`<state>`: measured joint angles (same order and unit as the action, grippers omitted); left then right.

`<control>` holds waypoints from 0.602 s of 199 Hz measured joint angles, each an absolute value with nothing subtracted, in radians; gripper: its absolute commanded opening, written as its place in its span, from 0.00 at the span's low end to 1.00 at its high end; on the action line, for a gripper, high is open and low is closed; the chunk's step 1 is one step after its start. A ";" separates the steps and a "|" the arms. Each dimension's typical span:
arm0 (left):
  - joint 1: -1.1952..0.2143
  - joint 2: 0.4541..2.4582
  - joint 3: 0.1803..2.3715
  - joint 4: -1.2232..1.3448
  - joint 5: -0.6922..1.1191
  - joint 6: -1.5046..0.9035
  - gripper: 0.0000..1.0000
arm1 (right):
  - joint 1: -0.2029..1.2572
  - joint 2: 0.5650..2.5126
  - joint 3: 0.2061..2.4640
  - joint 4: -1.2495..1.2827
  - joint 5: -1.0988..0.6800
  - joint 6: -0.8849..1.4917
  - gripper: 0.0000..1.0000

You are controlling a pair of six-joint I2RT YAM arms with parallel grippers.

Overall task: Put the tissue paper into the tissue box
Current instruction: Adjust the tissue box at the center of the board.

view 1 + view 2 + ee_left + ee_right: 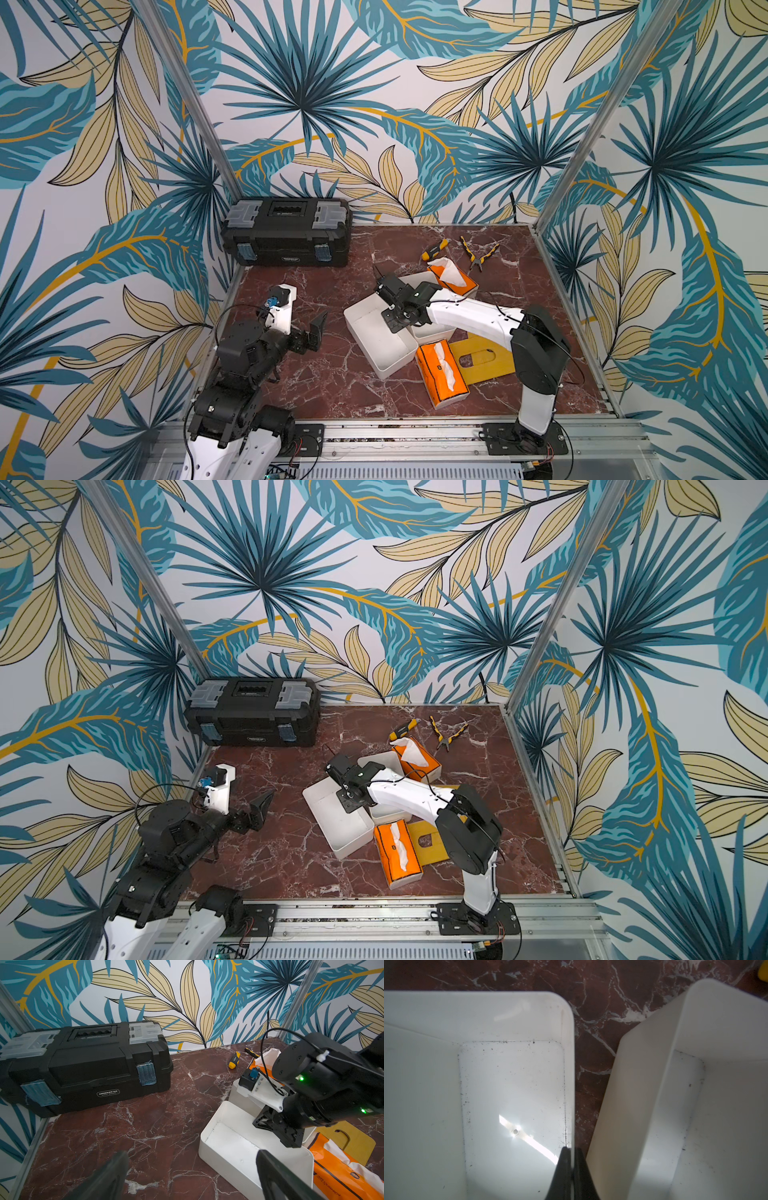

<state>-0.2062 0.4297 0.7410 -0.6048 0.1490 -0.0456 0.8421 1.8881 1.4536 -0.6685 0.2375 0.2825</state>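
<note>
We record: orange plastic-wrapped tissue pack (442, 372) lies just beside the open white rectangular plastic tissue box (370, 334), at its 5 o'clock. Right gripper (571, 1152) is clamped on that box's 2 o'clock wall. Left gripper (192, 1154), jaws apart, hangs at 9 o'clock.

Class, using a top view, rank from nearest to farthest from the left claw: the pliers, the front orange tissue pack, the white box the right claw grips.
1. white box, middle, just right of the left claw.
2. orange tissue pack, front, further right.
3. pliers, far back right.
</note>
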 measured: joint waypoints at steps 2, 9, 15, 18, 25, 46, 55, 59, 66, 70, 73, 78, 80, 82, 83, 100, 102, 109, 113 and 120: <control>-0.206 0.430 0.741 -0.606 0.149 -0.046 1.00 | 0.838 1.888 1.454 -0.669 0.239 0.281 0.00; -0.206 0.430 0.741 -0.607 0.149 -0.046 1.00 | 0.818 1.888 1.454 -0.669 0.243 0.274 0.00; -0.206 0.430 0.741 -0.610 0.149 -0.046 1.00 | 0.799 1.888 1.454 -0.669 0.244 0.268 0.00; -0.206 0.430 0.741 -0.611 0.149 -0.046 1.00 | 0.789 1.888 1.454 -0.669 0.245 0.265 0.00; -0.206 0.430 0.741 -0.612 0.149 -0.046 1.00 | 0.767 1.888 1.456 -0.670 0.250 0.257 0.00; -0.206 0.430 0.741 -0.617 0.149 -0.046 1.00 | 0.690 1.888 1.459 -0.675 0.258 0.230 0.00; -0.206 0.430 0.741 -0.619 0.149 -0.046 1.00 | 0.658 1.888 1.463 -0.680 0.266 0.218 0.00; -0.206 0.430 0.741 -0.619 0.149 -0.046 1.00 | 0.645 1.889 1.467 -0.683 0.272 0.211 0.00; -0.206 0.430 0.741 -0.619 0.150 -0.046 1.00 | 0.623 1.893 1.476 -0.691 0.281 0.202 0.00; -0.206 0.430 0.741 -0.619 0.149 -0.046 1.00 | 0.612 1.896 1.484 -0.695 0.289 0.196 0.00; -0.206 0.430 0.741 -0.619 0.150 -0.046 1.00 | 0.604 1.899 1.490 -0.698 0.292 0.191 0.00; -0.206 0.430 0.741 -0.619 0.150 -0.046 1.00 | 0.591 1.905 1.502 -0.704 0.296 0.184 0.00; -0.206 0.430 0.741 -0.619 0.150 -0.046 1.00 | 0.585 1.908 1.508 -0.706 0.297 0.181 0.00; -0.206 0.430 0.741 -0.619 0.149 -0.046 1.00 | 0.582 1.909 1.511 -0.707 0.297 0.180 0.00; -0.206 0.430 0.741 -0.619 0.150 -0.046 1.00 | 0.580 1.911 1.513 -0.707 0.297 0.179 0.00; -0.206 0.430 0.741 -0.619 0.150 -0.046 1.00 | 0.556 1.934 1.550 -0.714 0.303 0.146 0.00; -0.206 0.430 0.741 -0.619 0.150 -0.046 1.00 | 0.554 1.937 1.554 -0.715 0.304 0.142 0.00; -0.206 0.430 0.741 -0.619 0.150 -0.046 1.00 | 0.551 1.948 1.570 -0.717 0.302 0.126 0.00; -0.206 0.430 0.741 -0.619 0.150 -0.046 1.00 | 0.550 1.953 1.579 -0.718 0.297 0.117 0.00; -0.206 0.430 0.741 -0.619 0.150 -0.046 1.00 | 0.550 1.961 1.594 -0.719 0.286 0.102 0.00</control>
<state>-0.2062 0.4297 0.7410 -0.6186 0.1497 -0.0456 0.5495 1.9606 1.5936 -0.7189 0.2855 0.1020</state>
